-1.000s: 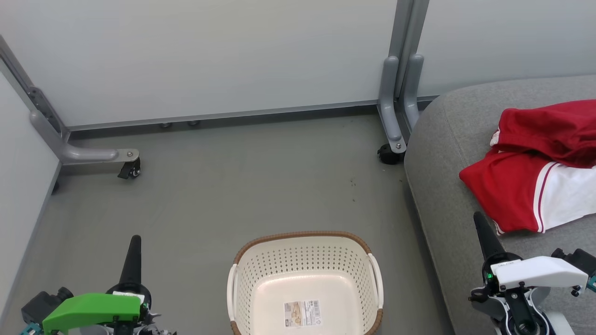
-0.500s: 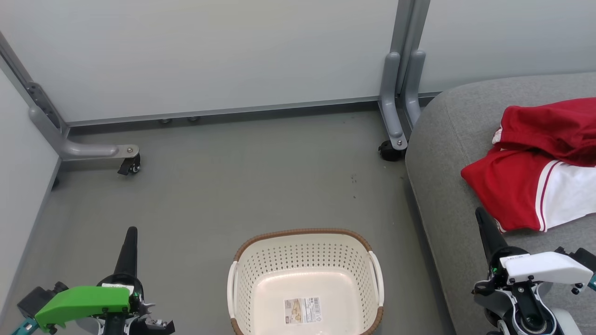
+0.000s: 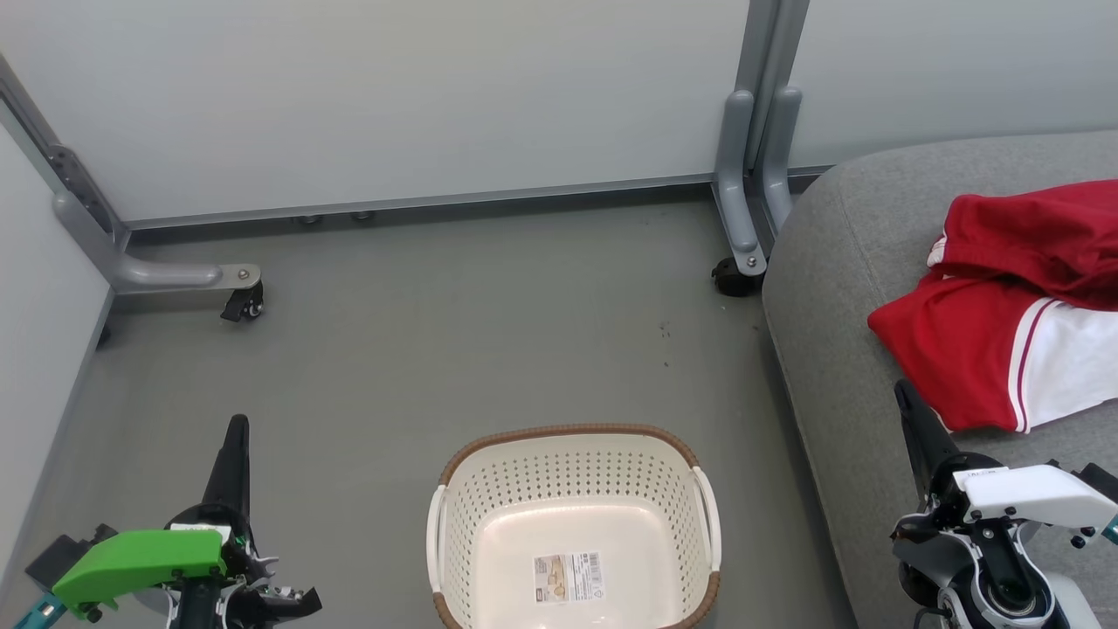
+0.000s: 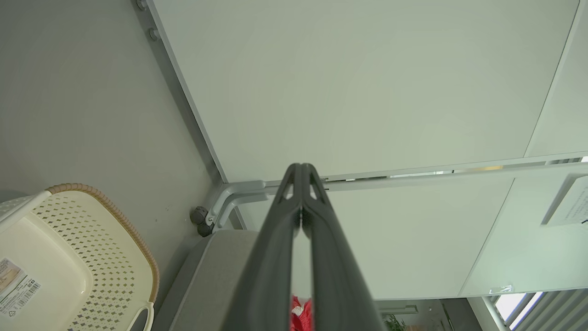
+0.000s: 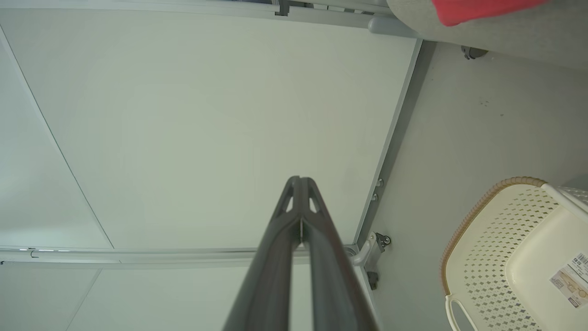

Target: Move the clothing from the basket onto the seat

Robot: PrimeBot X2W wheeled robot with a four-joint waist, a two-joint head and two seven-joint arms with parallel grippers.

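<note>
Camera shifted | left end effector, right end effector closed, empty | clothing on seat

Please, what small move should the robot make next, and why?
Probably no further pick; I would rest both arms. The cream perforated plastic basket is empty, the soft red-and-white sports clothing lies on the large grey fabric seat, and the left gripper and right gripper are shut on nothing.

Left fingers pressed together, right fingers pressed together, both empty
</note>
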